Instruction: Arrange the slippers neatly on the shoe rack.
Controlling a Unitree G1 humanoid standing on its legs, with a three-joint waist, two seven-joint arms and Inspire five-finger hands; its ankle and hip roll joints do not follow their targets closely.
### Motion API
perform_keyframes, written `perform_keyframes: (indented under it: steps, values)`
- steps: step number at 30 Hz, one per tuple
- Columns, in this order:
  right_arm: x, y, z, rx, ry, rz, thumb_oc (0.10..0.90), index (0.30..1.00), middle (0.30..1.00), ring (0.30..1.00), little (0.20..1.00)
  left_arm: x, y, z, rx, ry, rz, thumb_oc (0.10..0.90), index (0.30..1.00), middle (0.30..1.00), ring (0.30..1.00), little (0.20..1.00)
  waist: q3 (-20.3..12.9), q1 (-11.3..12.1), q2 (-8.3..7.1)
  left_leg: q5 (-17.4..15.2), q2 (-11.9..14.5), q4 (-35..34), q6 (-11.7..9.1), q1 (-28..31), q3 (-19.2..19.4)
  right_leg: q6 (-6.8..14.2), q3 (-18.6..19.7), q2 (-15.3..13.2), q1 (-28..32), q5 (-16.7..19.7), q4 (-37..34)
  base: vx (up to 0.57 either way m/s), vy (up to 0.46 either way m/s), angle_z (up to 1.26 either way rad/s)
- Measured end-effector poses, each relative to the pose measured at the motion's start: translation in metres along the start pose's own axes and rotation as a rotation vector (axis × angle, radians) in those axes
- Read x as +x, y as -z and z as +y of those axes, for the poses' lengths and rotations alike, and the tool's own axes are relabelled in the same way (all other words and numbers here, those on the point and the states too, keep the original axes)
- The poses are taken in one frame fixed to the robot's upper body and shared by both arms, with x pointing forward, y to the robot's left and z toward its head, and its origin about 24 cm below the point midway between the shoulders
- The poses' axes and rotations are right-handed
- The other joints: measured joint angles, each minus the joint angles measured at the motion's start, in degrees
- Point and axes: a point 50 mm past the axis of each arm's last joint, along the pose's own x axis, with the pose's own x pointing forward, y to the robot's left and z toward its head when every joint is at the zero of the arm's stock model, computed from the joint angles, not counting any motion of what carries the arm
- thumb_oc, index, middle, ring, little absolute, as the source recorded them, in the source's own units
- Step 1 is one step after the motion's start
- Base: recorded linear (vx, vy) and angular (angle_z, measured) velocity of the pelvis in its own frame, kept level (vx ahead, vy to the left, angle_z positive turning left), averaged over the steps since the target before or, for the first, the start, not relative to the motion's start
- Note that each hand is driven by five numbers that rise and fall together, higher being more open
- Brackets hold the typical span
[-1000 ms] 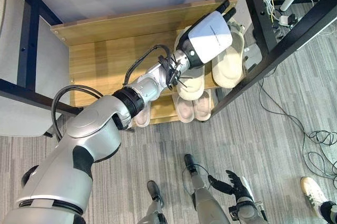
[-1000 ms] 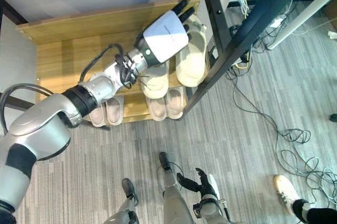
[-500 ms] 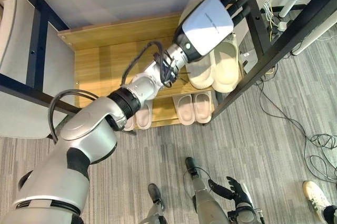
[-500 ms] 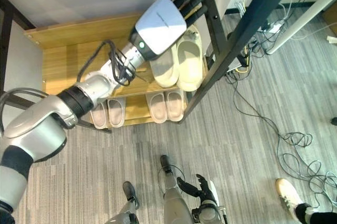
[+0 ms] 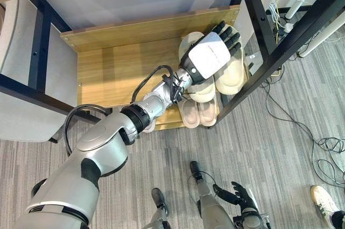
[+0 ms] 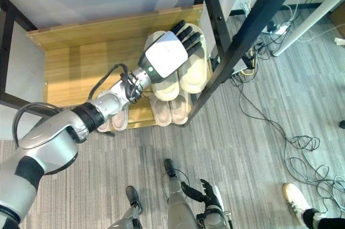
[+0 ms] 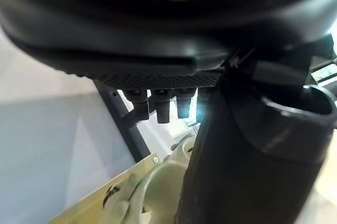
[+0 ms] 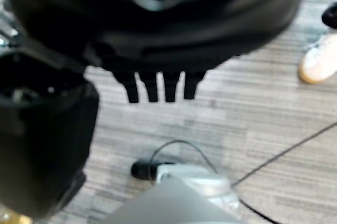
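Fingers [image 5: 226, 31] straight, spread | left hand [image 5: 209, 56] over cream slippers [image 5: 229, 75] | shoe rack [image 5: 113, 67]

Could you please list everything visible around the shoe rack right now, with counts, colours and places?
Shoe rack: one, wooden shelves in a black metal frame, ahead of the robot.
Cream slippers: one pair, upper shelf at its right end, side by side under the left hand.
Pink slippers: two pairs, lower shelf; one pair at the right, the other partly hidden by the arm.
Cables: several, dark, on the grey carpet right of the rack.
Person's shoe: one, white, on the carpet at far right.
Left hand: fingers straight, spread over the cream slippers.
Right hand: low by the carpet, fingers relaxed.
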Motion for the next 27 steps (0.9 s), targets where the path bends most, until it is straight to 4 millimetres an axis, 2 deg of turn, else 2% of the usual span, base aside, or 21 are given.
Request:
perform_keyframes:
  steps: [11,17,23,27]
  values:
    - [0.000,0.002,0.000,-0.001,-0.014,0.018,0.800,0.900,0.900,0.900,0.900,0.000,0.011,0.001,-0.043,0.016,0.061,0.800,0.900,0.900,0.900,0.900,0.0,0.3,0.00,0.1,0.1,0.0,0.0,0.5,-0.2,0.0,-0.2,0.0,0.6,0.0,0.0,0.00,-0.001,0.00]
    - [0.000,0.003,-0.001,0.026,-0.006,0.034,0.800,0.900,0.900,0.900,0.900,-0.007,0.008,-0.002,-0.172,0.013,0.142,0.800,0.900,0.900,0.900,0.900,0.0,0.4,-0.01,0.2,0.1,0.0,0.0,1.1,-0.3,0.0,-0.3,-0.1,1.3,0.0,0.0,-0.01,-0.001,0.00]
    - [-0.001,0.011,-0.002,0.016,-0.002,0.067,0.800,0.900,0.900,0.900,0.900,-0.012,-0.007,-0.007,-0.248,0.026,0.155,0.800,0.900,0.900,0.900,0.900,0.0,1.4,-0.02,0.2,0.1,0.0,0.0,1.2,-0.4,0.0,-0.4,-0.2,1.3,0.0,0.0,0.00,0.000,0.00]
    - [-0.001,0.012,-0.003,0.016,0.000,0.077,0.800,0.900,0.900,0.900,0.900,-0.012,-0.004,-0.006,-0.282,0.021,0.183,0.800,0.900,0.900,0.900,0.900,0.0,1.6,-0.02,0.2,0.1,0.0,0.0,1.2,-0.5,0.0,-0.5,-0.2,1.4,0.0,0.0,0.00,0.000,0.00]
